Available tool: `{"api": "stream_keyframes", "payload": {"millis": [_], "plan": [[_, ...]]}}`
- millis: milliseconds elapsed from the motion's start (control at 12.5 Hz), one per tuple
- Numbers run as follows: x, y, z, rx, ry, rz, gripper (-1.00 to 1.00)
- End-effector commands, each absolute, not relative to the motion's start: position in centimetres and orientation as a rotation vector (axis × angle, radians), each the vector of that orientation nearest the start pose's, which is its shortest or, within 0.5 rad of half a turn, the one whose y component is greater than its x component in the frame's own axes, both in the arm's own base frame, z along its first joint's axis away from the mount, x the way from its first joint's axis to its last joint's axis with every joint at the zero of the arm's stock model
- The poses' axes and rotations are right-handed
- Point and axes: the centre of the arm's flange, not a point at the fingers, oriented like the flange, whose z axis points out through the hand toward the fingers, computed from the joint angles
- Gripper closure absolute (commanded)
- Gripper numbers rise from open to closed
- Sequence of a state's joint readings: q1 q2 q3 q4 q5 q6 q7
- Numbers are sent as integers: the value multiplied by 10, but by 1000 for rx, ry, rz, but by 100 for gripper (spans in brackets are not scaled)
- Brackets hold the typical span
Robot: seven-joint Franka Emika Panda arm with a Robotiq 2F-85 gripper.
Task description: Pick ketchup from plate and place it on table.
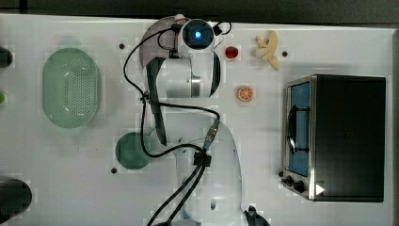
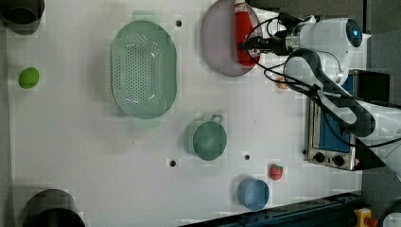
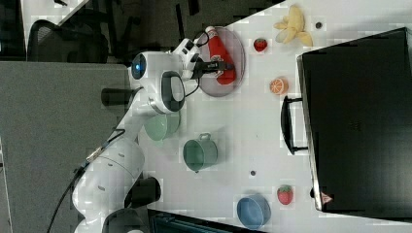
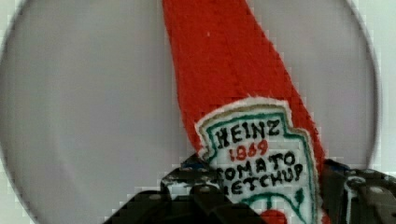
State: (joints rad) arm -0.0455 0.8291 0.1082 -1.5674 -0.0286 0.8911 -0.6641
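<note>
Plainly, stitched felt ketchup (image 4: 233,70) lies on smooth round plate (image 4: 84,116).

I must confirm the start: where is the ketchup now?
The ketchup lies on the plate at the left view's top, right of the green basket.

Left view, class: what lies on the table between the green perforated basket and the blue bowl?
In the left view, the dark-green cup stands on the table between the basket and the blue bowl.
</note>
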Motion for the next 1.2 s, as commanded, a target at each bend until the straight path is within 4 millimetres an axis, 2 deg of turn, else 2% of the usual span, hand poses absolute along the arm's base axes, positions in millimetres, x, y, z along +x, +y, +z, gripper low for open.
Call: {"api": "stream_keyframes", "payload": {"millis": [80,240,400,640,800,960,1200], "plan": [[718,36,200,-3066,57,-203,-17],[723,29,243,-3041,145,-272,-17],[718,19,294,-3031,200,-250,-17],[693,0,372,-3055,226,-113,-17],[665,-15,414,-3074,262,3,-17],[633,-28,431,-3079,377,113,-17],[589,-37,422,-3073,514,181,-17]]}}
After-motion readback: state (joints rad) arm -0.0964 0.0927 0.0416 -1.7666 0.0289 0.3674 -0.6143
